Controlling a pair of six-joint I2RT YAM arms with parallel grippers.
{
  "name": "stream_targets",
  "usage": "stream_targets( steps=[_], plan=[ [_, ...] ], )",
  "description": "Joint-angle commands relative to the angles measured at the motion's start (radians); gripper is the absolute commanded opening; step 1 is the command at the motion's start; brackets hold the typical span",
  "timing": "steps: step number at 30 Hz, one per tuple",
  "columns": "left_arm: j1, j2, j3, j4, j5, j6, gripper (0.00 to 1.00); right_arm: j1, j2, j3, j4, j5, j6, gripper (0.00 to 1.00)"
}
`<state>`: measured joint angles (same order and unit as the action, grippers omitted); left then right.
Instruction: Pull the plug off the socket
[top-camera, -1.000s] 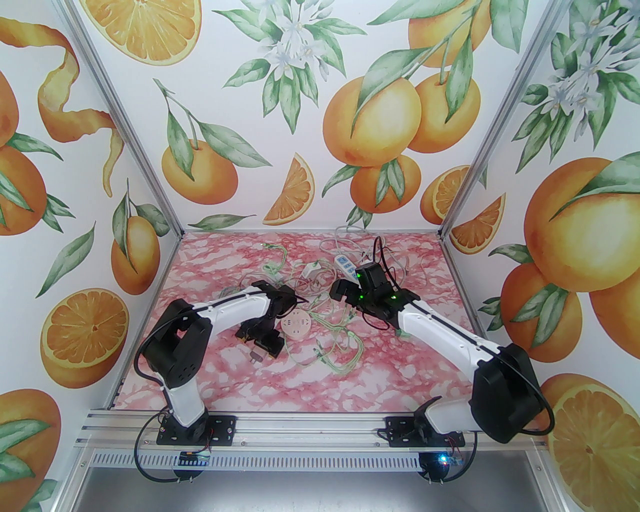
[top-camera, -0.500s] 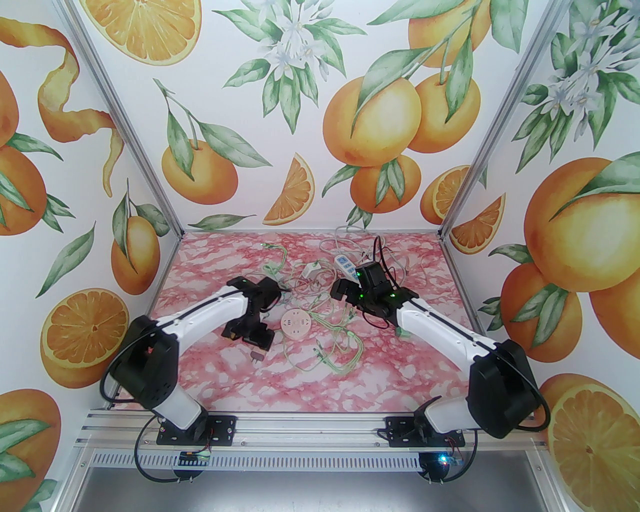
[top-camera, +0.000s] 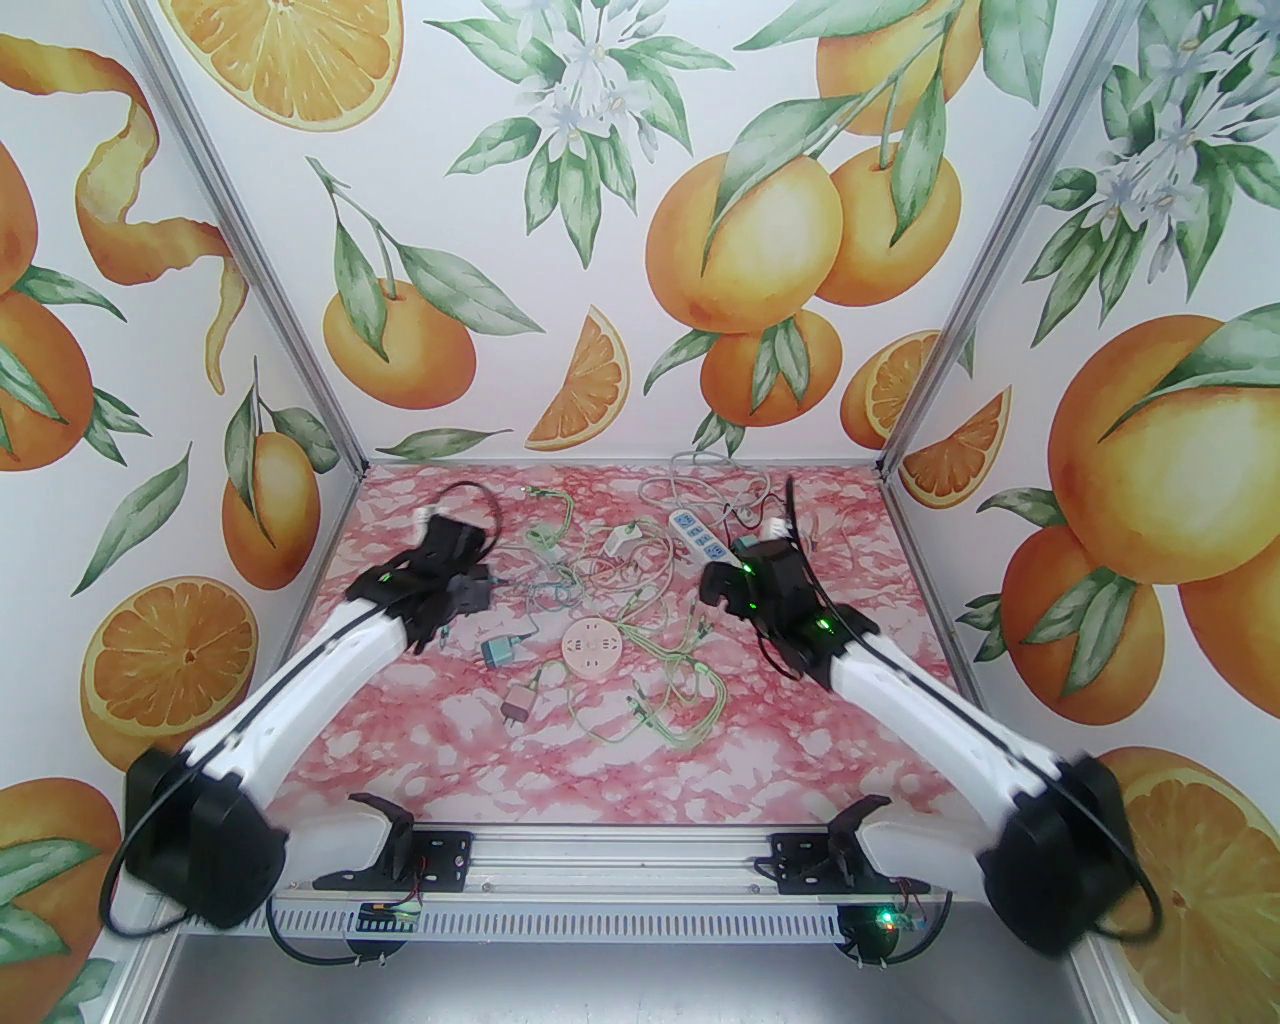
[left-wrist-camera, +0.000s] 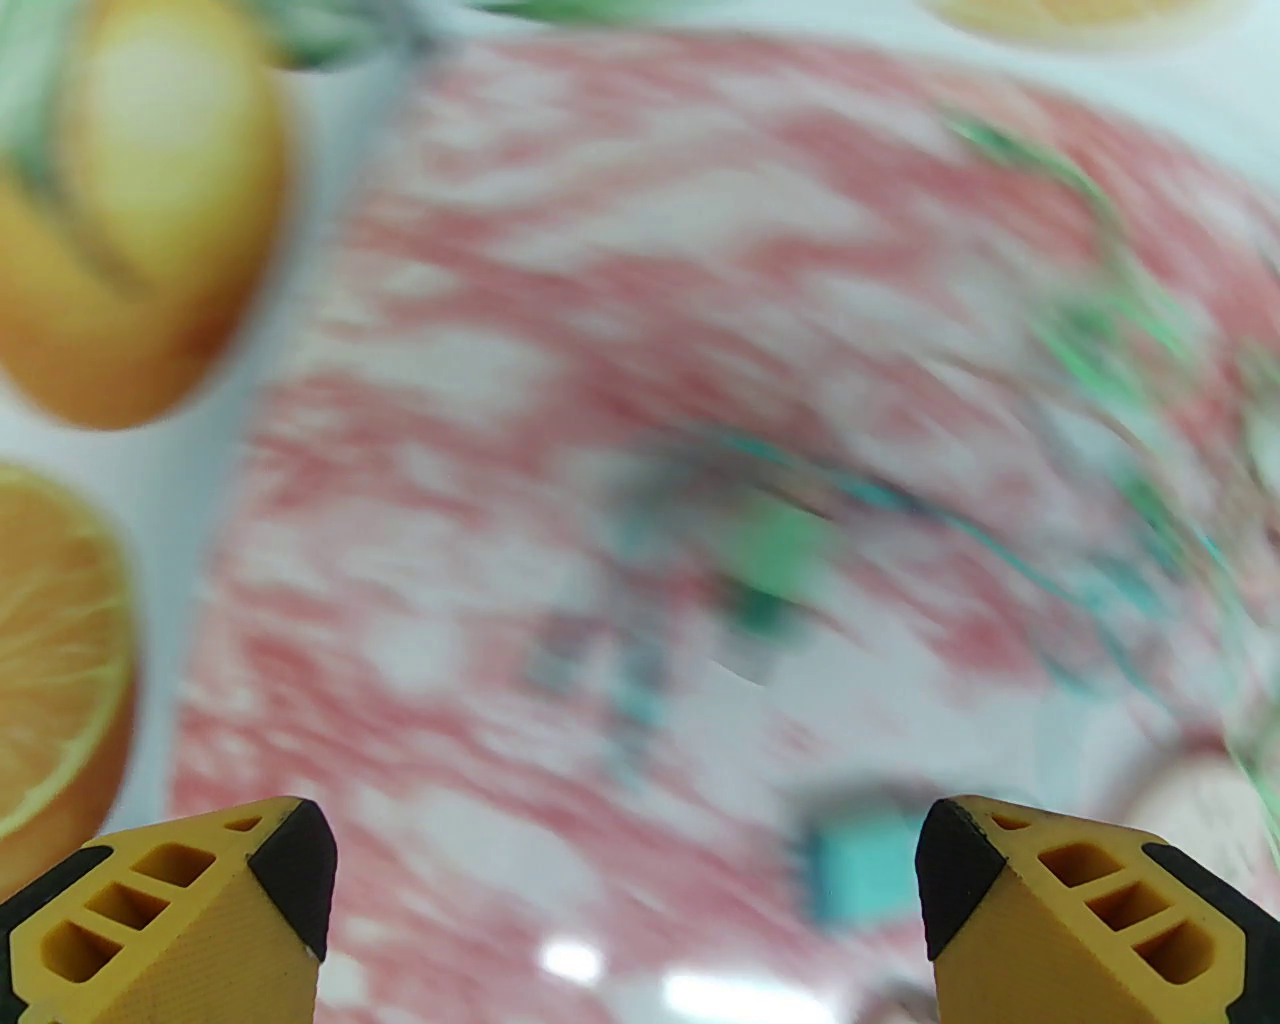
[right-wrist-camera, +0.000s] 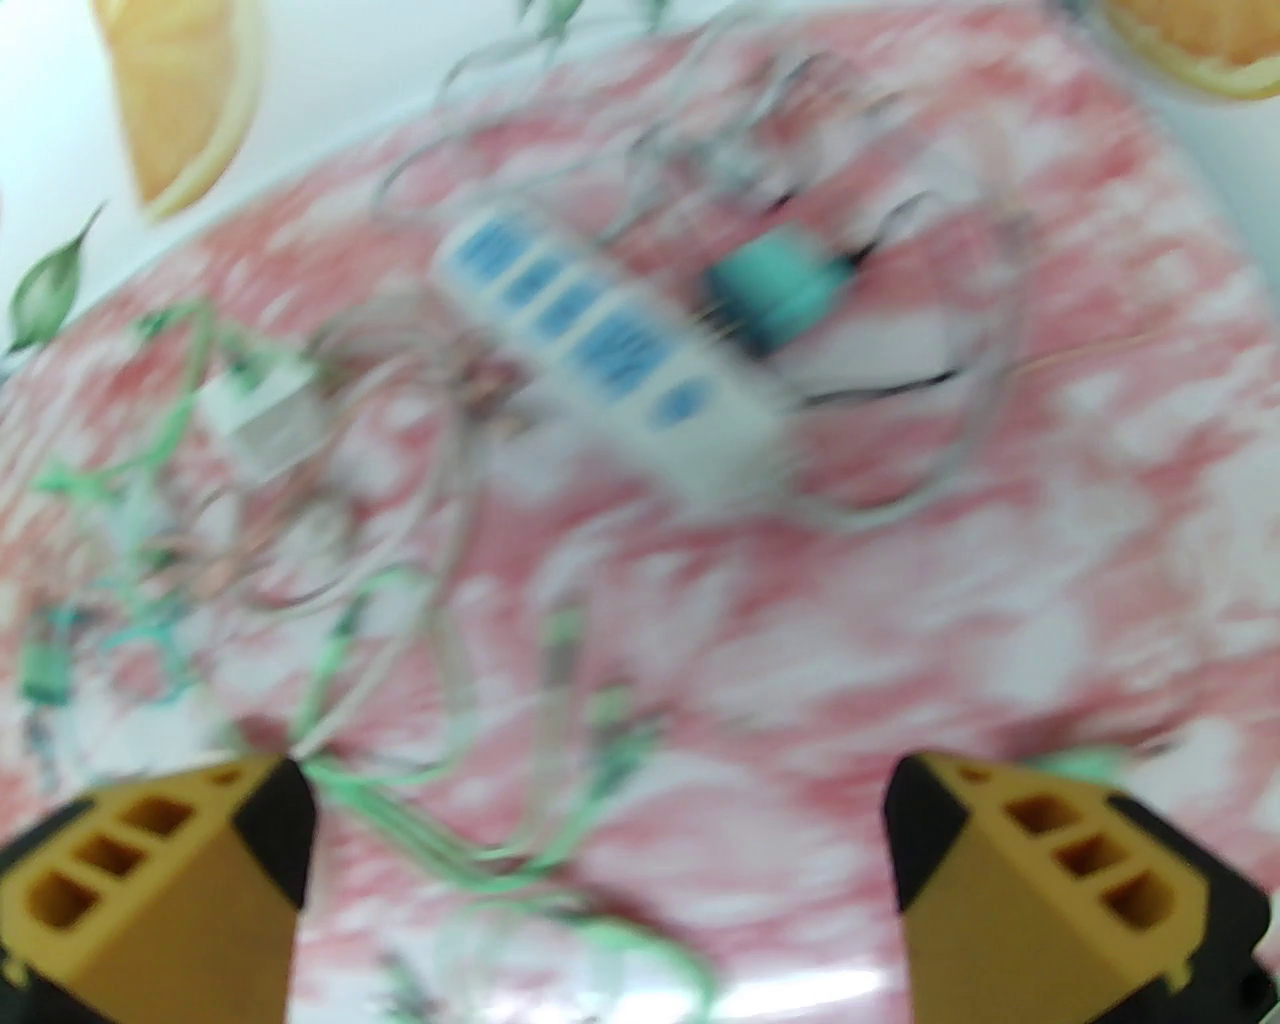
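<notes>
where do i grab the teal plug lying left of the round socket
Take the teal plug by its blocky body, coming straight down from above: it lies flat on the table, apart from the round socket. Pinch across the body, clear of the far-right end where its thin cord leaves.

Robot lab test booth: alu frame (top-camera: 258, 260), orange-print walls (top-camera: 600, 150).

Table (top-camera: 800, 770), clock from centre:
- 6 o'clock band: bare, passable.
- Centre to 12: cable tangle (top-camera: 632, 618), round socket (top-camera: 592, 652).
- 1 o'clock: power strip (top-camera: 697, 534).
</notes>
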<state>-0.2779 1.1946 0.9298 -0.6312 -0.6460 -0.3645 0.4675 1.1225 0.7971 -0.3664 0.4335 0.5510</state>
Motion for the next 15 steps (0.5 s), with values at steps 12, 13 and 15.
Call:
stream_targets(
  steps=[12,13,15],
  plan=[
    [0.225,0.118,-0.384,0.864,0.113,0.243,1.0,-0.124,-0.061,-0.502,0.826,0.367,-0.402,1.0],
    [0.225,0.154,-0.4,0.934,0.124,0.275,1.0,-0.15,-0.026,-0.507,0.856,0.341,-0.39,1.0],
    [0.224,0.218,-0.415,1.048,0.134,0.297,1.0,-0.211,0.047,-0.497,0.931,0.283,-0.378,1.0]
  ],
)
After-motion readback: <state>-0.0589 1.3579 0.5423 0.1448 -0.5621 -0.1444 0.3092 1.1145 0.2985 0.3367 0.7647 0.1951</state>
